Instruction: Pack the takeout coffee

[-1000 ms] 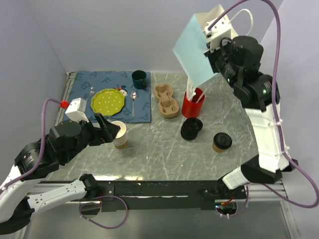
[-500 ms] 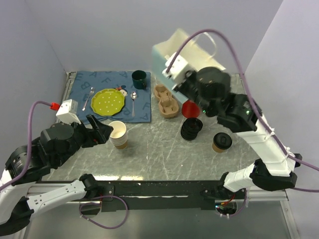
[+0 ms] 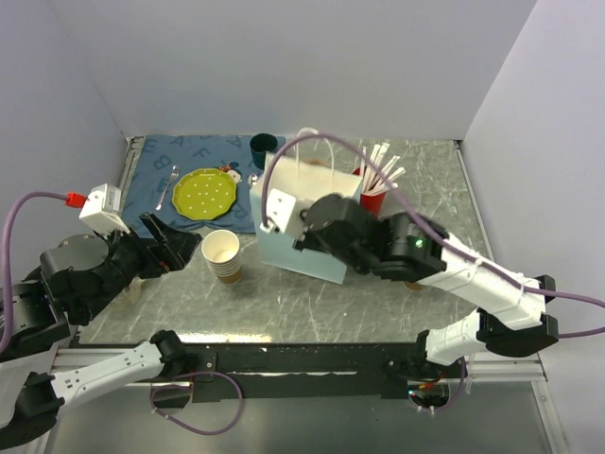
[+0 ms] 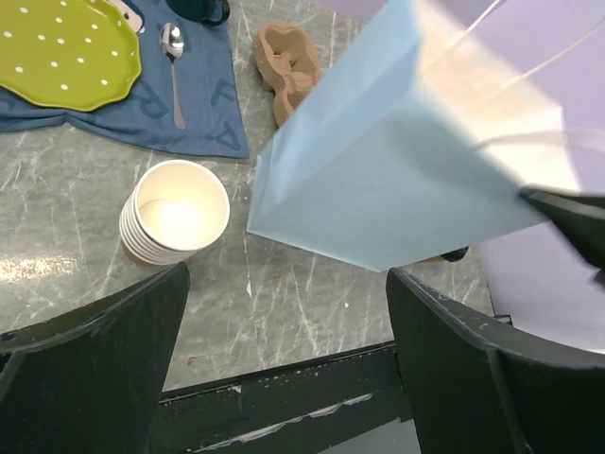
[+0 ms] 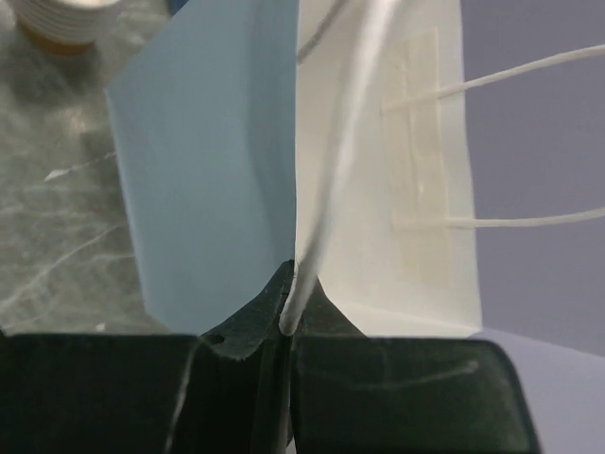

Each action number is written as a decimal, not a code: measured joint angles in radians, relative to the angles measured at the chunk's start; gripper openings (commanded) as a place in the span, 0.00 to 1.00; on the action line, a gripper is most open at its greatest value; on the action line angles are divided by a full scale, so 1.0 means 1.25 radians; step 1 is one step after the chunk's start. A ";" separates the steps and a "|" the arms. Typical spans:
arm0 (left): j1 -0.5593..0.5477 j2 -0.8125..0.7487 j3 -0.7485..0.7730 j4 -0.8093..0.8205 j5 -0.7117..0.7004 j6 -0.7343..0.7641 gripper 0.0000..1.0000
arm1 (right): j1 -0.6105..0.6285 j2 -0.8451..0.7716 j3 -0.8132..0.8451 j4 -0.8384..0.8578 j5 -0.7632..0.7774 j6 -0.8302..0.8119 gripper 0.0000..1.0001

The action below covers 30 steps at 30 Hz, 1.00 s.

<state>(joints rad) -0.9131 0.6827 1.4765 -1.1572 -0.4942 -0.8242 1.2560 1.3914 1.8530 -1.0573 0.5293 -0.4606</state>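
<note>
Grey marbled stone covers the desk (image 3: pixel 312 298), with pale violet walls around it. In the top view a blue placemat (image 3: pixel 151 161) lies at the back left and carries a green dotted plate (image 3: pixel 203 192). A stack of lidless paper cups (image 3: pixel 222 253) stands in front of the mat. Right of the stack, a light blue paper bag (image 3: pixel 301 241) with white cord handles hangs from the right end effector about over the middle of the desk. The right arm reaches over to it. A red cup (image 3: pixel 375 199) with white straws stands behind the bag. The takeout coffee (image 3: pixel 409 282) is on the desk to the right of the bag. The right arm covers nearly all of it, and only a thin brown edge shows. The left end effector (image 3: pixel 172 244) is left of the cup stack and apart from it.

In the left wrist view the left end effector (image 4: pixel 284 378) is spread wide and holds nothing. The cup stack is below it, and the bag is tilted across the picture. A brown pulp cup carrier (image 4: pixel 288 61) lies beyond the bag, and a spoon (image 4: pixel 173 57) rests on the mat.

In the right wrist view the right end effector (image 5: pixel 286 322) is pressed together on the white handle cord of the bag.
</note>
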 measured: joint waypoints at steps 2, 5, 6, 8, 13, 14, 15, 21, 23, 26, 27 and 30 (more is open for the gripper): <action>0.000 0.003 0.000 -0.001 -0.001 0.002 0.92 | 0.017 -0.015 -0.080 0.009 -0.012 0.024 0.00; 0.000 0.023 0.010 -0.018 -0.013 0.003 0.92 | 0.043 -0.034 -0.199 0.032 -0.041 0.046 0.00; 0.000 0.033 0.013 -0.024 -0.018 0.002 0.92 | 0.052 -0.041 -0.237 0.045 -0.058 0.051 0.00; 0.000 0.050 0.015 -0.027 -0.022 0.002 0.90 | 0.066 -0.059 -0.307 0.089 -0.087 0.056 0.00; 0.000 0.101 0.003 -0.020 -0.020 0.000 0.88 | 0.078 -0.085 -0.374 0.150 -0.140 0.073 0.03; 0.000 0.110 -0.001 -0.017 -0.019 0.000 0.88 | 0.078 -0.086 -0.374 0.159 -0.146 0.078 0.03; 0.000 0.121 -0.006 -0.013 -0.015 -0.001 0.88 | 0.079 -0.089 -0.374 0.167 -0.150 0.083 0.04; 0.000 0.186 -0.031 0.025 0.015 0.001 0.88 | 0.080 -0.128 -0.374 0.190 -0.192 0.103 0.05; 0.000 0.200 -0.038 0.045 0.026 0.003 0.87 | 0.082 -0.141 -0.379 0.197 -0.208 0.108 0.06; 0.000 0.208 -0.040 0.056 0.034 0.003 0.86 | 0.085 -0.152 -0.395 0.208 -0.232 0.119 0.13; 0.000 0.209 -0.042 0.062 0.036 0.003 0.86 | 0.087 -0.154 -0.400 0.209 -0.237 0.124 0.14; 0.000 0.211 -0.055 0.077 0.043 0.003 0.83 | 0.093 -0.152 -0.406 0.208 -0.248 0.132 0.22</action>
<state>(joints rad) -0.9131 0.9470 1.4078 -1.0611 -0.4400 -0.8200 1.3720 1.2015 1.3453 -0.7971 0.2188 -0.2958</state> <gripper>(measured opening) 0.850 0.165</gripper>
